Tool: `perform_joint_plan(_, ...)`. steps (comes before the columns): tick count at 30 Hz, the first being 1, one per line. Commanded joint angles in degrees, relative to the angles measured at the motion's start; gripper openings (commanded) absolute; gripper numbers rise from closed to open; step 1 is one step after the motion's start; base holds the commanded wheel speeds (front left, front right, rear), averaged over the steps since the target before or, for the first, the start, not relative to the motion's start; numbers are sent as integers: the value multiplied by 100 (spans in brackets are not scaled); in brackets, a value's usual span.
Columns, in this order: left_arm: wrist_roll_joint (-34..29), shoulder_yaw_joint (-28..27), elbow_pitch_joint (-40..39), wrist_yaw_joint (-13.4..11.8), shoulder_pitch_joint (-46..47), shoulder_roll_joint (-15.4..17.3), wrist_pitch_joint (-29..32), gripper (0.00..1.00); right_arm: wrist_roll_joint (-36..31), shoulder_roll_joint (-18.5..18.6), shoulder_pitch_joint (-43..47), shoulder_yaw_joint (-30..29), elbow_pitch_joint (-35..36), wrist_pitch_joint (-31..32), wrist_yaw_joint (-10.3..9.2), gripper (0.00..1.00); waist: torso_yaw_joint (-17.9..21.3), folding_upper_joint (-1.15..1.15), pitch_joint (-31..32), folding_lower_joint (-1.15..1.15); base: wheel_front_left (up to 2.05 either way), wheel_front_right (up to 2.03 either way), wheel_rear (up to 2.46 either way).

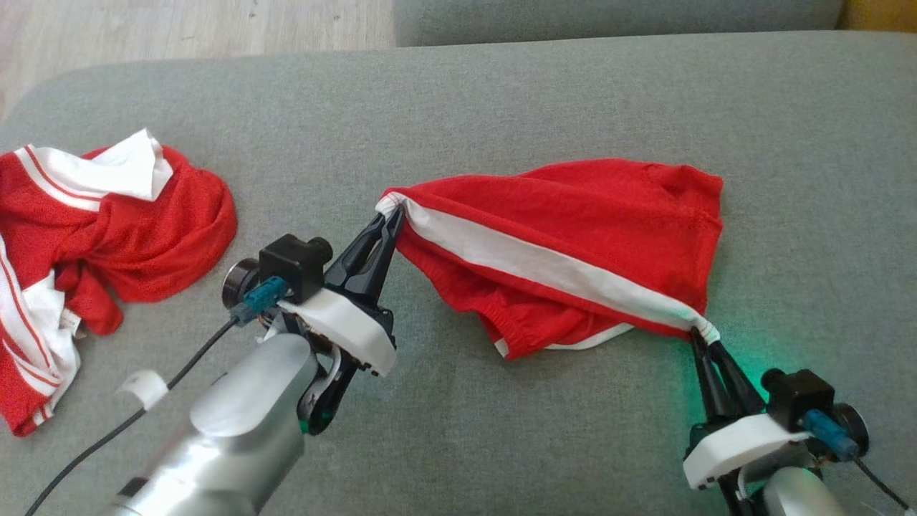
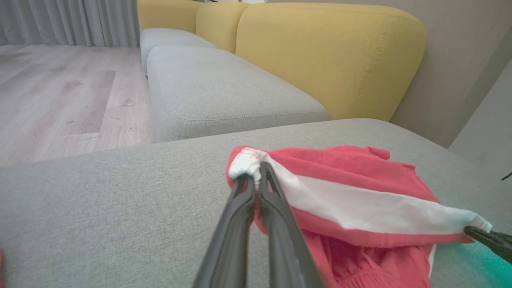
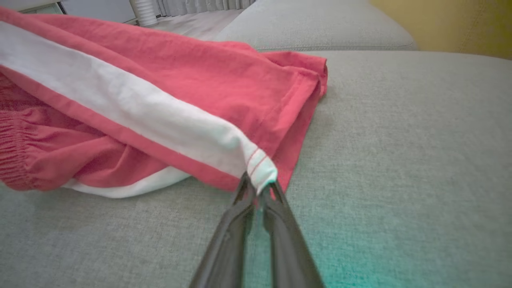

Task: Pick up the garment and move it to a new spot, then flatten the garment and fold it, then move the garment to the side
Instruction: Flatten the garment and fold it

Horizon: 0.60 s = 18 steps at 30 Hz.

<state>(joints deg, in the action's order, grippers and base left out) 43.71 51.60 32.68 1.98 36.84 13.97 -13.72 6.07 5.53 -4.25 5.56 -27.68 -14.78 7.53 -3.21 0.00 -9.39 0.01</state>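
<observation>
With the left claw and right claw each clamped on one end of its white stripe, the red garment sags onto the grey sofa seat, so I'd draw them apart evenly before laying it flat.

Open cushion behind the garment; another red garment left.

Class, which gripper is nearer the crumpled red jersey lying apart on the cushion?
Left. The left gripper pinches the shorts to the right of the jersey; the right gripper holds their far end.
</observation>
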Motion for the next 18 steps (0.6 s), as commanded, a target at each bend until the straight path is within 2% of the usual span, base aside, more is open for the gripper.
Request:
perform_joint_plan(1, -73, -237, -108, -14, 335, 110, -68, 0, 16, 82, -148, 141, 186, -22, -4, 0, 12, 0, 28, -1, 0, 0, 0)
perform_joint_plan(6, -414, -268, -331, 38, 410, 271, -115, 0, -78, 116, -286, -55, 985, -22, -4, 0, 117, 0, 103, -1, 0, 0, 0)
perform_joint_plan(9, -717, -327, -555, 53, 662, 454, -123, 0, -132, 277, -686, -115, 1496, -22, -4, 0, 196, 0, 31, -1, 0, 0, 0)
perform_joint_plan(13, -1159, -464, -675, 58, 1500, 625, -126, 0, -73, 816, -1785, -96, 1735, -22, -4, 0, 239, 0, -299, -1, 0, 0, 0)
perform_joint_plan(18, -1615, -630, -393, 198, 3028, 472, -127, 0, 129, 1708, -3566, -84, 1554, -22, -4, 0, 130, 0, -1034, -1, 0, 0, 0)
